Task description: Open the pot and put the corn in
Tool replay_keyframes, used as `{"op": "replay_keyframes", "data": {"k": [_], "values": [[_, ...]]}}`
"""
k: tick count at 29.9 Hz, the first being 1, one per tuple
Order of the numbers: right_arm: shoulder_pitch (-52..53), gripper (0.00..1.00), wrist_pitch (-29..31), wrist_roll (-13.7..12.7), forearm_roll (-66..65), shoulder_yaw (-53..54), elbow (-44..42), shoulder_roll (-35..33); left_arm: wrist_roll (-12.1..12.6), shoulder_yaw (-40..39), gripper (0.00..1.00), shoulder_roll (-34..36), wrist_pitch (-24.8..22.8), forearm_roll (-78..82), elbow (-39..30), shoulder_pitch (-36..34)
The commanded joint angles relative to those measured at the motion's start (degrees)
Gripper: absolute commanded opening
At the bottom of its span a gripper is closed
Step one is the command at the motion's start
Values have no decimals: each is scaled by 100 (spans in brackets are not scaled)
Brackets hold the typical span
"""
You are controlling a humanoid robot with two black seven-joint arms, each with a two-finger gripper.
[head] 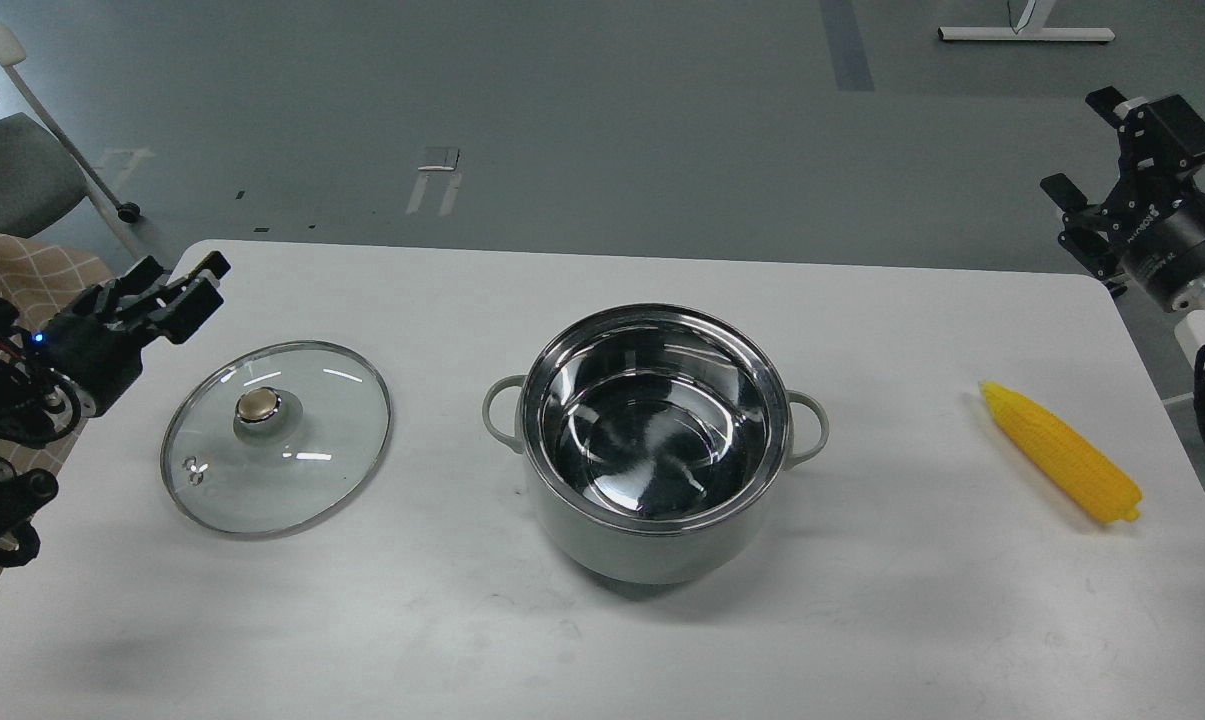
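The pale grey-green pot (652,535) stands open in the middle of the white table, its shiny steel inside empty. Its glass lid (276,436) with a gold knob lies flat on the table to the pot's left. The yellow corn (1059,452) lies on the table at the right, pointed tip toward the back. My left gripper (187,285) is open and empty, raised above the table's left edge behind the lid. My right gripper (1102,160) is open and empty, beyond the table's back right corner, well behind the corn.
The table (602,640) has its right edge close to the corn. A checked cloth (12,270) and a chair (22,170) stand off the left side. Bare grey floor lies behind the table.
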Motion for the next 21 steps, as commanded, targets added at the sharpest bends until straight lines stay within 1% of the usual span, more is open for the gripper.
{"op": "replay_keyframes", "data": {"k": [1,3,4,5,7,9,10,11,14,17,21], "values": [[6,100,-3,0,-1094,-6,143,-181,-1,-33,92,230,-950,-1132,-319,-369],[-11,100,-3,0,-2067,-84,423,-427,-1,-33,92,309,-1756,-2245,-468,-667],[-20,100,-3,0,-2307,-129,503,-489,-1,-33,92,327,-1961,-2494,-486,-756],[-29,100,-20,0,-2753,-225,634,-637,-1,-42,92,344,-2337,-2941,-512,-904],[-47,100,-46,0,-3186,-331,749,-796,-1,-42,92,345,-2664,-3295,-530,-1028],[-73,100,-361,0,-4185,-646,933,-1059,-1,-59,93,336,-3112,-3813,-652,-1256],[-82,100,-485,0,-4460,-752,960,-1122,-1,-77,93,327,-3184,-3928,-697,-1310],[-82,100,-730,0,-4941,-953,995,-1227,-1,-173,93,292,-3306,-4173,-776,-1406],[-82,100,-1091,0,-5550,-1261,987,-1350,-1,-383,93,117,-3517,-4700,-847,-1494],[-134,100,-1215,0,-5903,-1525,969,-1465,-1,-586,94,-120,-3659,-5211,-847,-1600],[-292,100,-1347,0,-6219,-1623,934,-1474,-1,-587,94,-270,-3650,-5248,-856,-1644]]}}
